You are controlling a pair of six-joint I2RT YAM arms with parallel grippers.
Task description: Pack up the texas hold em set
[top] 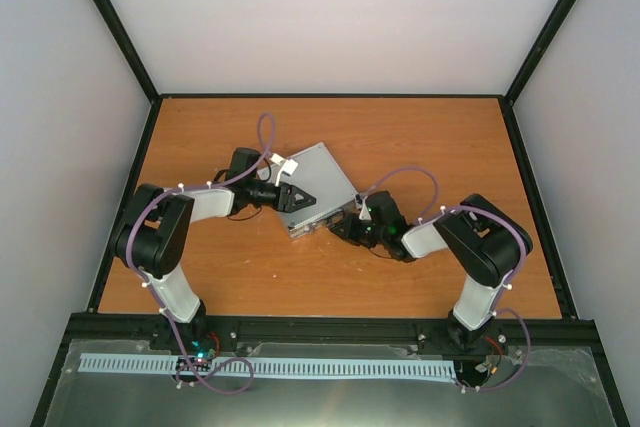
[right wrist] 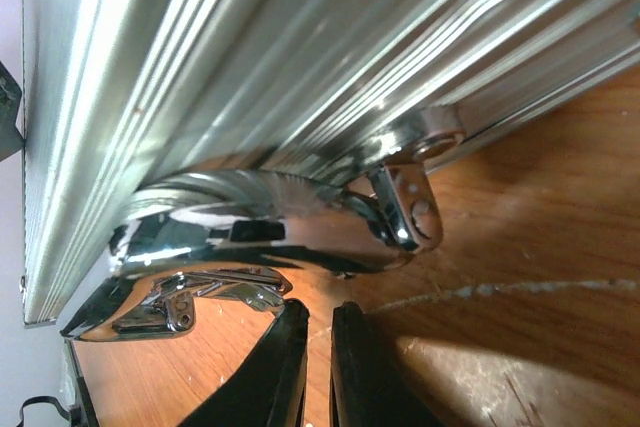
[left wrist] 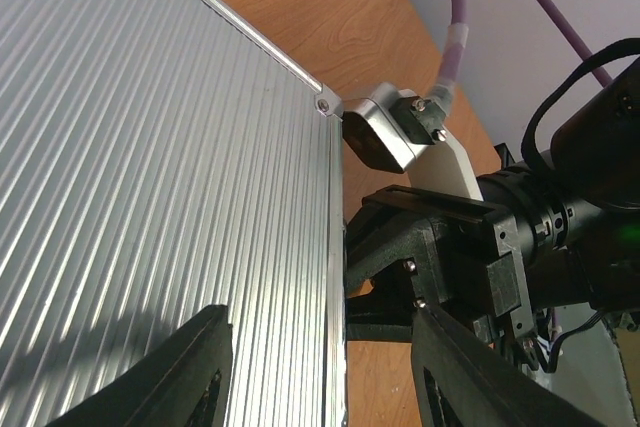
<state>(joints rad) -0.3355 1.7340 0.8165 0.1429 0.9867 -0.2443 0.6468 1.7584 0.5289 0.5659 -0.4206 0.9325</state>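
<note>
The silver ribbed aluminium case (top: 318, 185) lies closed and flat in the middle of the table. My left gripper (top: 300, 202) hovers over the middle of its lid, open, with nothing between the fingers. In the left wrist view one finger appears against the lid (left wrist: 150, 167) and the other past its edge, but both are over the lid. My right gripper (top: 345, 225) is low on the table at the case's front side, fingers together and empty. In the right wrist view it (right wrist: 318, 312) sits just short of the chrome handle (right wrist: 260, 222). Chips, button and discs are out of view.
The wooden table (top: 420, 137) is fenced by black frame rails (top: 330, 96) and grey walls. Purple cables (top: 265, 137) loop over both arms. A chrome latch (right wrist: 170, 307) sits beside the handle. The right arm's black gripper body (left wrist: 440, 247) and silver camera box (left wrist: 385, 132) are close to the case edge.
</note>
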